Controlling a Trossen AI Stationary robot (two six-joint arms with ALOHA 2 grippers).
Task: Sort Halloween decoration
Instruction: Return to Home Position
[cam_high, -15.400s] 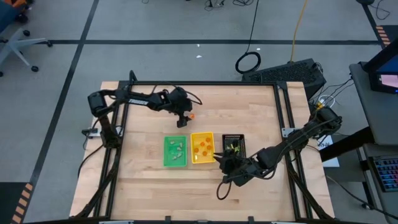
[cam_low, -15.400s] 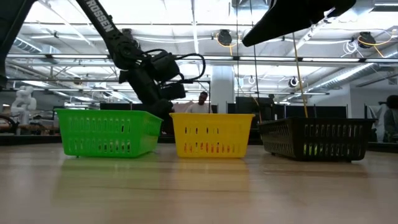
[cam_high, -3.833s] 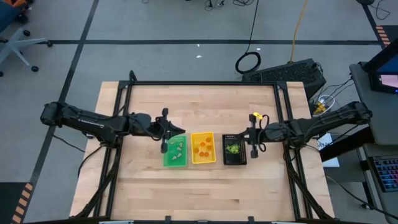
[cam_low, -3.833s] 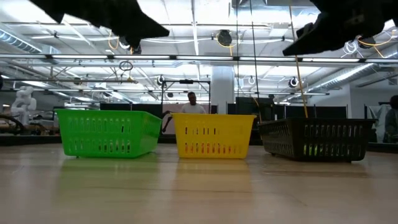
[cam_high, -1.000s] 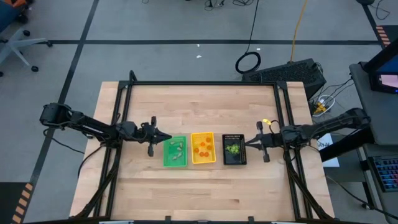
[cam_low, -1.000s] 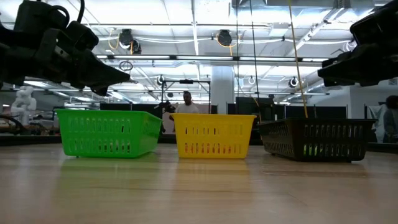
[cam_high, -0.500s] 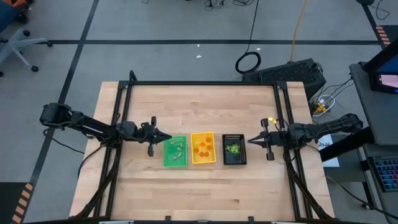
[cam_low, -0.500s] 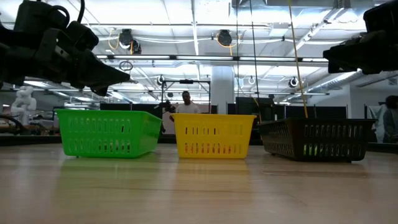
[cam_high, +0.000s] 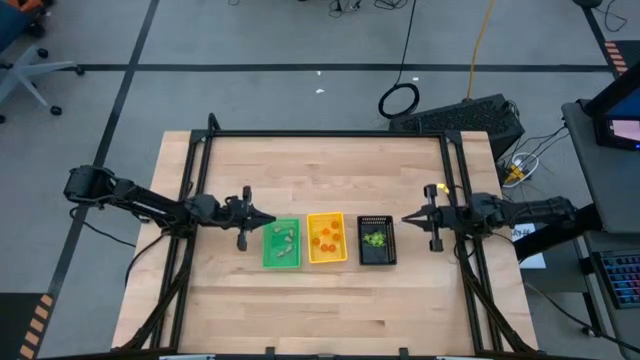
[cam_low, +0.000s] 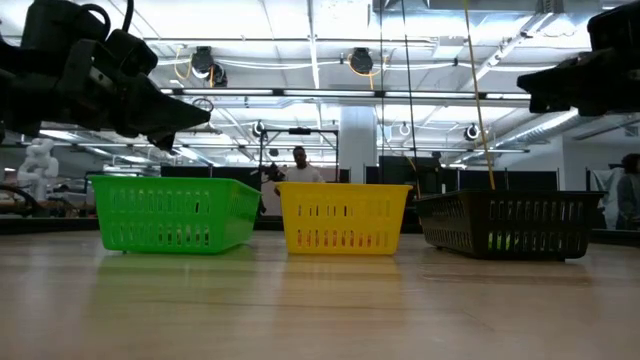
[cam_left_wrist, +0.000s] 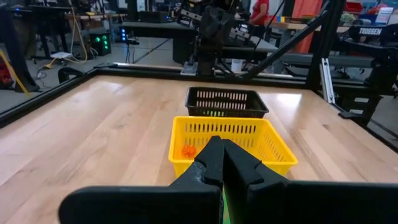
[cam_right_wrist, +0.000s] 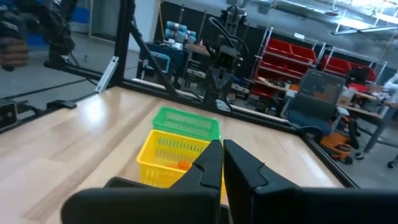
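Three small trays stand in a row at mid-table: green (cam_high: 281, 243), yellow (cam_high: 326, 238) and black (cam_high: 376, 240). Pale trinkets (cam_high: 286, 237) lie in the green tray, orange ones (cam_high: 324, 238) in the yellow tray, and yellow-green ones (cam_high: 375, 239) in the black tray. My left gripper (cam_high: 270, 222) is shut and empty. It hovers level just left of the green tray and points at the row (cam_left_wrist: 221, 149). To the right of the black tray my right gripper (cam_high: 405, 221) is also shut and empty, level, pointing back at the trays (cam_right_wrist: 221, 150).
A black metal frame (cam_high: 320, 135) runs round the tabletop, with rails along both sides. Bare wood lies on the near (cam_high: 320, 310) and far (cam_high: 320, 175) sides of the trays. A person (cam_low: 298, 166) stands far behind the table in the low view.
My right gripper has drawn back from the black tray toward the table's right edge. It has stayed at about the same height and turned a good deal. It has shut fully.
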